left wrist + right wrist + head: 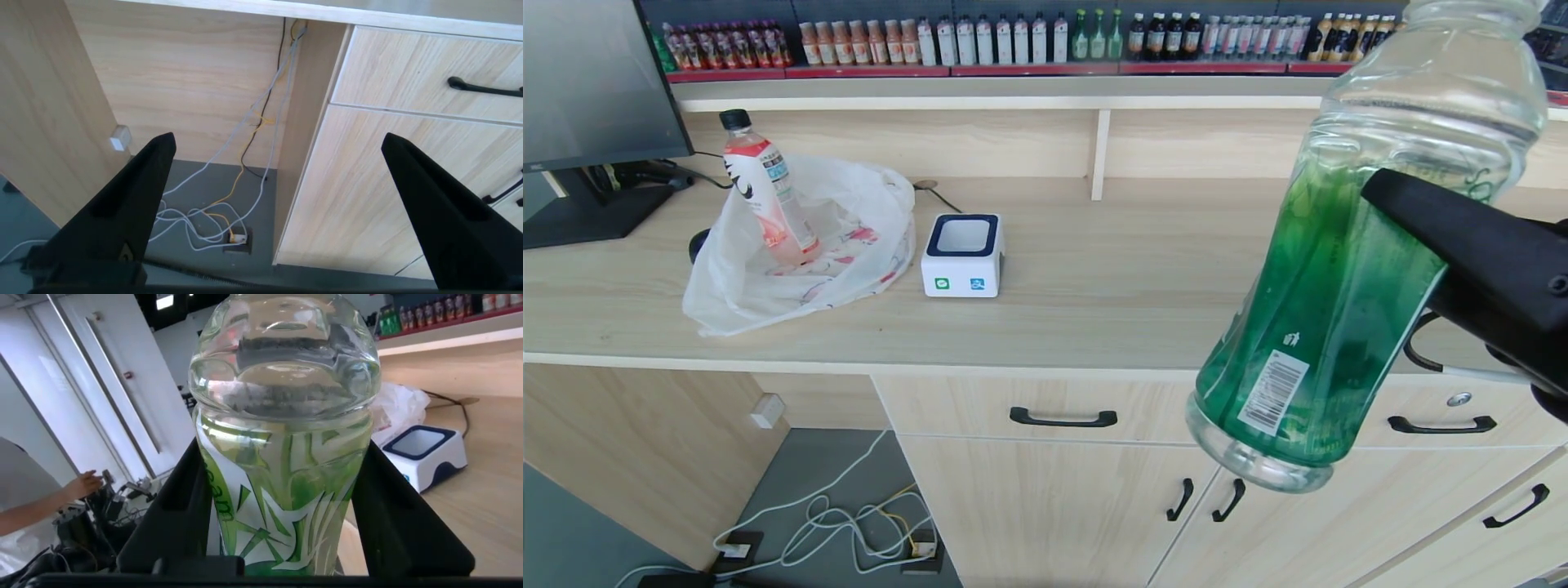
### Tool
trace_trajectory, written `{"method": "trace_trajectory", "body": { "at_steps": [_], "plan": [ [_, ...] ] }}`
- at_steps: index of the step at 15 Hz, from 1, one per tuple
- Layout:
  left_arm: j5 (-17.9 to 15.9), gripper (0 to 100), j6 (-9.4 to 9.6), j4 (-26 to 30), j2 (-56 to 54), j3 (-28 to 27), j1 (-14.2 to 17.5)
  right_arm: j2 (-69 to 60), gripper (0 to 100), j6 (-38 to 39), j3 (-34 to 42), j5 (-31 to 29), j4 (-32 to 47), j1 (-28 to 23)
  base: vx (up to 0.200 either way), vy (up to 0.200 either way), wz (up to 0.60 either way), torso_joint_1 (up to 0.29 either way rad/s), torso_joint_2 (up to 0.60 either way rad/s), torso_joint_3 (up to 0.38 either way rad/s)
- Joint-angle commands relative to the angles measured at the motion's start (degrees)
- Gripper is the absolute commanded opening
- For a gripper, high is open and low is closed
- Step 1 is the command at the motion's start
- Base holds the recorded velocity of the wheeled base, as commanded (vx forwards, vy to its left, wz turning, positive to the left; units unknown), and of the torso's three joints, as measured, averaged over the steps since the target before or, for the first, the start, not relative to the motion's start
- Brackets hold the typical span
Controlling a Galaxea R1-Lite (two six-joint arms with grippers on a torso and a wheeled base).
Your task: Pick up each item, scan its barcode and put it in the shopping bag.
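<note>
My right gripper (pixel 1401 237) is shut on a clear bottle with a green label (pixel 1347 269), held high and close to the head camera, tilted, with its barcode (pixel 1272 393) facing the camera. The same green bottle (pixel 282 457) sits between the right fingers (pixel 176 498). The white barcode scanner (pixel 962 255) with a dark-rimmed window stands on the wooden counter (pixel 1094 286), and it is also visible as the scanner (pixel 425 453). A white shopping bag (pixel 800 245) lies left of it with a pink-labelled bottle (pixel 766 189) standing in it. My left gripper (pixel 270 212) is open, low in front of the cabinet.
A monitor (pixel 592 98) stands at the counter's far left. Shelves of bottles (pixel 1045 37) line the back wall. Drawers and doors with black handles (pixel 1063 419) sit under the counter. Cables (pixel 833 523) lie on the floor in the open bay.
</note>
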Motion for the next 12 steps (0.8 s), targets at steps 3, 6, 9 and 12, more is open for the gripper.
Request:
{"method": "trace_trajectory", "body": {
  "at_steps": [3,6,9,12],
  "plan": [
    [-0.04,100,-0.01,-0.01,-0.02,0.0,0.02,0.55,0,-0.01,0.07,0.03,-0.04,0.03,0.0,0.0,0.0,0.0,0.0,0.0],
    [-0.04,100,-0.01,-0.01,-0.02,0.0,0.02,0.55,0,-0.01,0.15,-0.06,-0.04,0.03,0.0,0.0,0.0,0.0,0.0,0.0],
    [0.05,100,-0.01,-0.01,-0.02,0.0,0.02,0.81,0,-0.19,0.42,-0.06,-0.04,0.03,0.0,0.0,0.0,0.0,0.0,0.0],
    [-0.04,100,-0.01,-0.01,-0.02,0.0,0.02,1.78,0,-0.36,2.97,-0.15,-0.13,-0.59,0.0,0.0,0.0,0.0,0.0,0.0]
  ]
}}
